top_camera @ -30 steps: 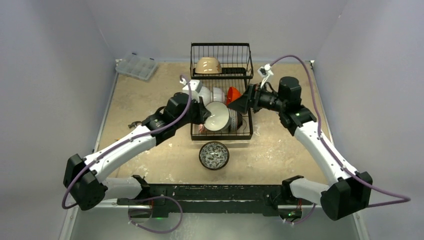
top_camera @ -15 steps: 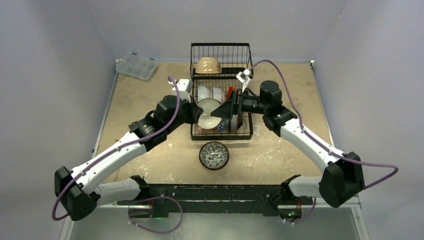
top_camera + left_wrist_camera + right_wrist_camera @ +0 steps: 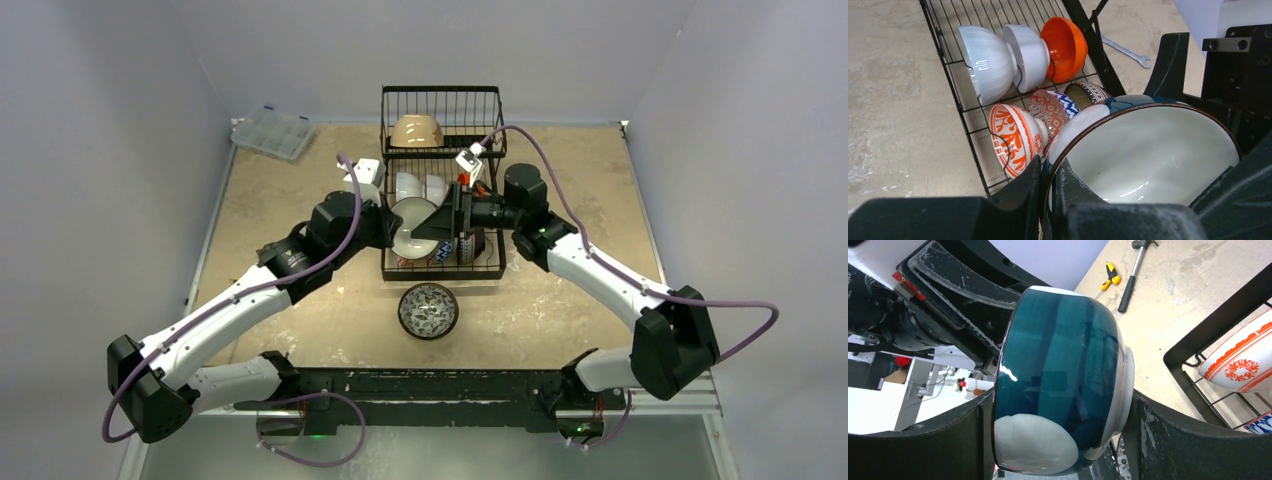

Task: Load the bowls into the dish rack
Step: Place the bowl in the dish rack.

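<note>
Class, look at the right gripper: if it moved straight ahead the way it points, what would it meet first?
The right gripper would meet the teal bowl first: it sits between its fingers, seemingly touching. Beyond, probably the left gripper pinching the bowl's rim.

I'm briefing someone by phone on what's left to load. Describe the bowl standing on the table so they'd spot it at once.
Find the black wire dish rack in the centre. On the tabletop just in front of its near edge stands one bowl, upright. It alone rests on the table, its inside pale with a dense dark pattern; the racked bowls behind it stand on edge.
</note>
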`<state>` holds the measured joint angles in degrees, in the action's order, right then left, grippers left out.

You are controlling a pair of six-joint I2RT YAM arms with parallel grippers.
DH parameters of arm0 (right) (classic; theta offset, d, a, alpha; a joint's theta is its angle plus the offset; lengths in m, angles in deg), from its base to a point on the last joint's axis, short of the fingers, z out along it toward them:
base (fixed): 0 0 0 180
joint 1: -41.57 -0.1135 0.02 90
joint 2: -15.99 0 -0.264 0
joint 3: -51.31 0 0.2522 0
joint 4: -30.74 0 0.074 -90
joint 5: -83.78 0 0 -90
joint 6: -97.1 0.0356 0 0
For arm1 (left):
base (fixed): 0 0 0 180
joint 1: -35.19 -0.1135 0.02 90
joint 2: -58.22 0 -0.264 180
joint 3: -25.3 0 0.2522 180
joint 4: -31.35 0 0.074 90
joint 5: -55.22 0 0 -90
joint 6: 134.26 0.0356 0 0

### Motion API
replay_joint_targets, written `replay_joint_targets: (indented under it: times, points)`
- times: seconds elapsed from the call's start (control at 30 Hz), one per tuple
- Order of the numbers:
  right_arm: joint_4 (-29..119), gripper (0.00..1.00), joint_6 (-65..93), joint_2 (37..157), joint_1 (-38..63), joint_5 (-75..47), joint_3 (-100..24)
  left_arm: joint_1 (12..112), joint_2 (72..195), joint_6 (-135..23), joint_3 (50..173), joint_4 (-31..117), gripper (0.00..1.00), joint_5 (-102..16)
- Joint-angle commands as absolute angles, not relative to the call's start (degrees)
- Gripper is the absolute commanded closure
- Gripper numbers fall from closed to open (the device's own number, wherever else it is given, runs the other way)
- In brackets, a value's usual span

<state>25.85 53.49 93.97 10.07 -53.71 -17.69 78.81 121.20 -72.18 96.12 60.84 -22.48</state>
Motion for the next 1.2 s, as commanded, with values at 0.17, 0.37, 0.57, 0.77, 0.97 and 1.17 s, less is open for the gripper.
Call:
replay_joint_targets:
  times: [0.17, 0.37, 0.57, 0.77, 0.97, 1.17]
  points:
    - [17.4, 0.15, 58.2, 93.6, 9.3, -60.3, -18.9, 78.8, 120.4, -68.4, 101.0, 61.4, 1.0, -17.9]
    - [16.4, 0.18, 59.5, 94.2, 9.2, -61.5, -18.9, 78.8, 120.4, -66.9, 101.2, 62.6, 1.0, -16.3]
    - [16.7, 0.66, 59.0, 95.4, 9.2, -61.4, -19.5, 78.8, 120.4, -66.6, 100.9, 62.9, 1.0, -16.1]
    - [25.1, 1.0, 52.3, 96.3, 9.2, -60.4, -22.4, 78.9, 120.5, -66.4, 100.5, 63.6, 0.85, -16.4]
    - [30.4, 1.0, 48.7, 96.1, 10.1, -57.5, -23.7, 78.9, 120.6, -67.4, 100.7, 64.9, 0.43, -16.8]
    - [32.1, 1.0, 47.8, 96.1, 12.6, -57.1, -22.6, 78.8, 120.0, -67.9, 99.3, 64.3, 0.26, -17.9]
